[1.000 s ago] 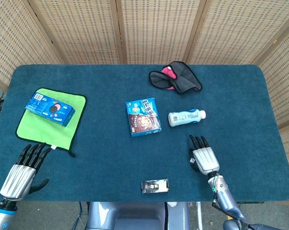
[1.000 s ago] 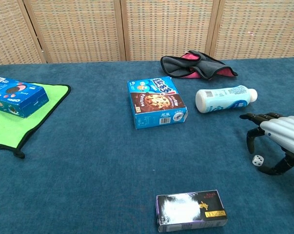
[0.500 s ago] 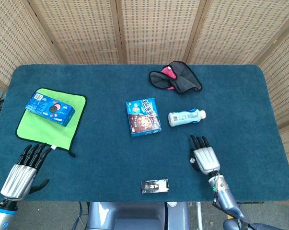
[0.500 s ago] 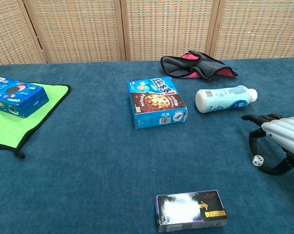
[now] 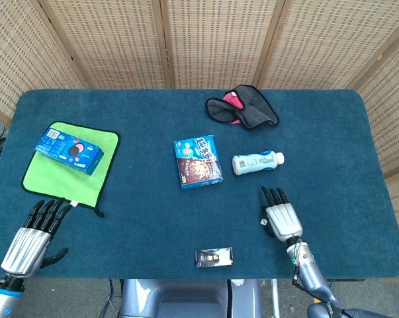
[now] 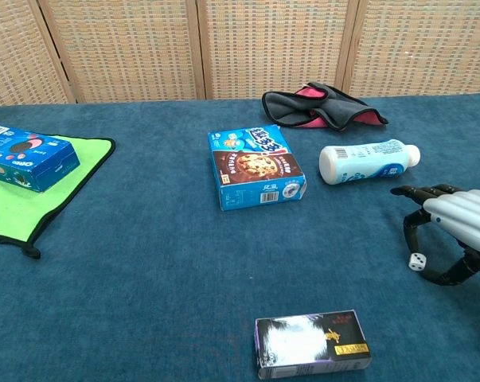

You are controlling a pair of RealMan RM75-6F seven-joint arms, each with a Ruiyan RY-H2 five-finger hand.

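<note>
Resting on bench (image 6: pixel 144 263), right hand (image 6: pixel 454 219) arches palm-down above small white die (image 6: pixel 415 261); fingers (image 6: pixel 419 193) spread, thumb curled beside die, nothing held. Dark card box (image 6: pixel 312 343) nearest front edge. Left hand (image 5: pixel 28 238) open, fingers apart, near green cloth (image 5: pixel 57 180) corner. Beyond: milk bottle (image 6: pixel 368 162) lying flat, cookie box (image 6: pixel 255 167), Oreo box (image 5: pixel 69 150) on cloth, grey-pink pouch (image 6: pixel 323 108) farthest.

Both hands are palms down, the left hand (image 5: pixel 28 239) and right hand (image 5: pixel 281 217) with fingers spread.
</note>
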